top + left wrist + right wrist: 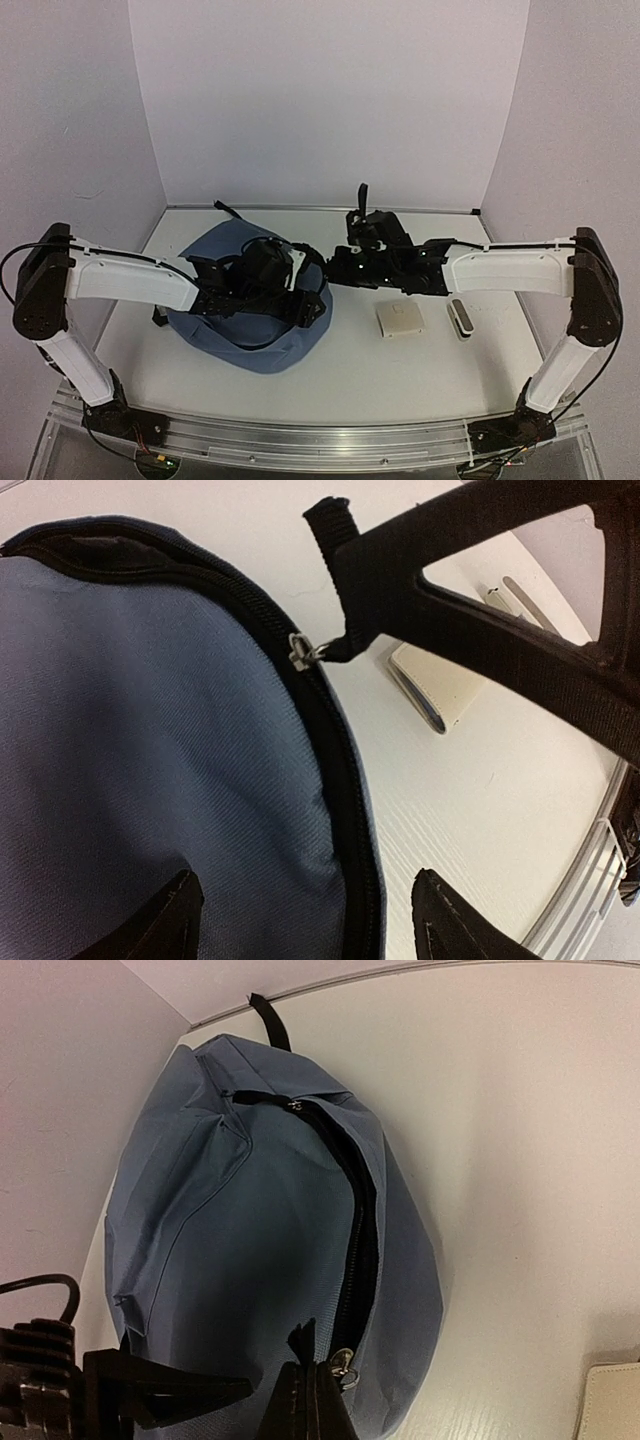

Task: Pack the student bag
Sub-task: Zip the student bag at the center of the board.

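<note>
Now zip pull (345, 1365) is being pinched by R fingers (308, 1400); L fingers (455, 925) are closing over student bag (270, 350), left-centre on worktop (400, 370). Next prob.: zip being dragged open, fabric steadied.

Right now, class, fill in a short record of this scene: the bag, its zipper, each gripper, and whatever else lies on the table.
bag: slate-blue student bag, lying on the table
zipper: zipper shows a dark gap, partly open
left gripper: left gripper open, over the bag's zipped edge
right gripper: right gripper shut on the zipper pull
outside the bag: cream flat item and small white item, to the bag's right
</note>
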{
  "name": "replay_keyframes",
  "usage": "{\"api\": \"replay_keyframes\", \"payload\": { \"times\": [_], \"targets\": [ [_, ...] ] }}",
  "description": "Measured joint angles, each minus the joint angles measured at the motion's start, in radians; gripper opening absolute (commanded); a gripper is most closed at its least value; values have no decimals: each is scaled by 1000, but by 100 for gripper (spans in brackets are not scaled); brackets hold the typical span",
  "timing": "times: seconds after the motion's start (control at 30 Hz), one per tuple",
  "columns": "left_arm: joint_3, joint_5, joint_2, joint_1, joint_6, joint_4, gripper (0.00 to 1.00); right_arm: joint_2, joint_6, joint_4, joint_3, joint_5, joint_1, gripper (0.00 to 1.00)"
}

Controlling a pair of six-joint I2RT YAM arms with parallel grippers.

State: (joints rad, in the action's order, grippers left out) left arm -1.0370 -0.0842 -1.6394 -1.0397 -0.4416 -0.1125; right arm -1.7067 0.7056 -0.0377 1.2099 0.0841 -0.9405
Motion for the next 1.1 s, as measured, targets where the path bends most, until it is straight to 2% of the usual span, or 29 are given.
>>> {"api": "replay_keyframes", "payload": {
  "times": [0.1,0.27,0.33,0.4,0.6,0.83,1.1],
  "targets": [
    [-18,2,-28,0,-3,20,54,2,2,0,-2,2,0,0],
    [-29,-4,-45,0,-3,48,19,8,3,0,-4,5,0,0],
    [-31,-5,-48,0,-2,53,8,10,4,0,-6,8,0,0],
    [-31,-9,-49,0,3,55,1,11,6,-1,-7,11,0,0],
    [-28,22,-50,5,2,58,0,11,6,-1,-6,16,1,0],
    [28,134,-22,2,22,98,0,-6,7,-22,3,13,24,0],
    [39,217,-9,-29,43,70,0,-39,6,-46,13,8,54,0]
  ]
}}
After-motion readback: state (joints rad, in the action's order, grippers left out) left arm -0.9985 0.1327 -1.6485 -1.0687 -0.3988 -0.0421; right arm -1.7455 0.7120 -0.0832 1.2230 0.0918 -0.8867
